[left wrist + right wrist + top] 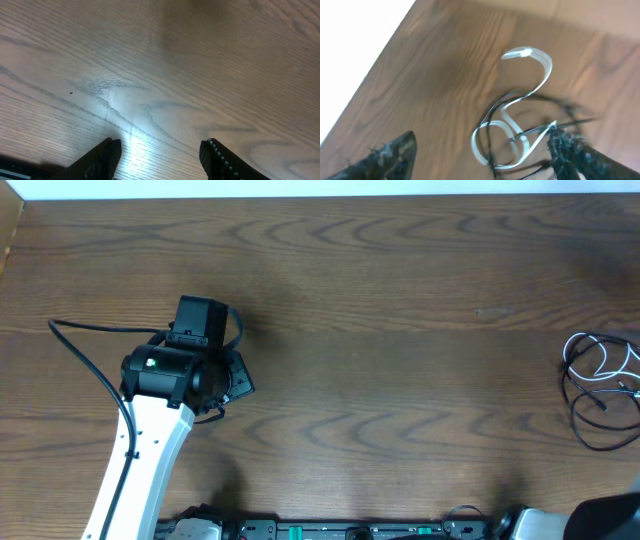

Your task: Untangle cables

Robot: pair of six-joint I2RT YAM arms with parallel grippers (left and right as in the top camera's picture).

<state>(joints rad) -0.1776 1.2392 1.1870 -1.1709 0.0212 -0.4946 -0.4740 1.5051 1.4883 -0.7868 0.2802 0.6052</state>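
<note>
The cables lie in a small tangled bundle at the table's far right edge. The white cord [603,366] is looped over the thin black cord [592,426]. In the right wrist view the white cord [538,80] curls in loops with the black cord [490,131] threaded through them. My right gripper [482,152] is open and hovers over the bundle; its right finger is close to the loops and its left finger is apart from them. My left gripper [232,377] is far off at the table's left. It is open [160,152] and empty over bare wood.
The wooden table [400,310] fills the view, with its white far edge at the top. The left arm's thick black wire [85,350] trails to the left. Part of the right arm [610,518] shows at the bottom right corner.
</note>
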